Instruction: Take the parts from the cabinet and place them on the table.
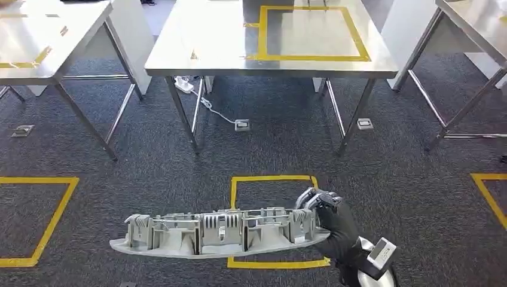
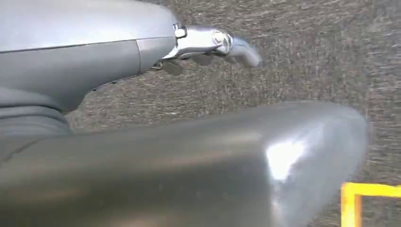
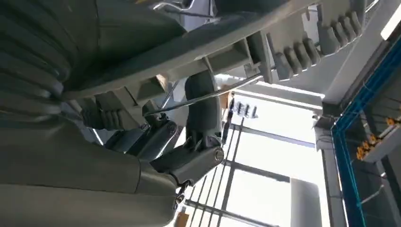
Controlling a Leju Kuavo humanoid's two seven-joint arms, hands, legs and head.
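The right robot hand [image 1: 327, 222], in a black glove, grips the right end of a long grey part [image 1: 215, 234]. Its fingers are closed over the top edge of the part, and the part sticks out to the left from the hand, almost level, above the floor. In the right wrist view the thumb and dark fingers [image 3: 198, 142] wrap around the ribbed underside of the part [image 3: 265, 42]. The left robot hand [image 2: 213, 45] hangs over the grey carpet; its fingers look curled and nothing is seen in them, but I cannot tell this for sure.

Under the part there is a yellow tape square [image 1: 272, 179] on the carpet [image 1: 388, 179]. The left end of the part reaches past the left line of this square. More yellow tape lies at the near left [image 1: 36, 221] and at the right edge [image 1: 490, 194].

Farther away stands a steel surface [image 1: 203, 42] with a yellow tape rectangle [image 1: 311, 33] on its top. Its near edge faces the robot, well apart from the part, with open carpet between. Another surface [image 1: 48, 42] is at the far left and one [image 1: 472, 24] at the far right, with gaps between them. A white cable [image 1: 209, 104] runs on the floor under the middle one.
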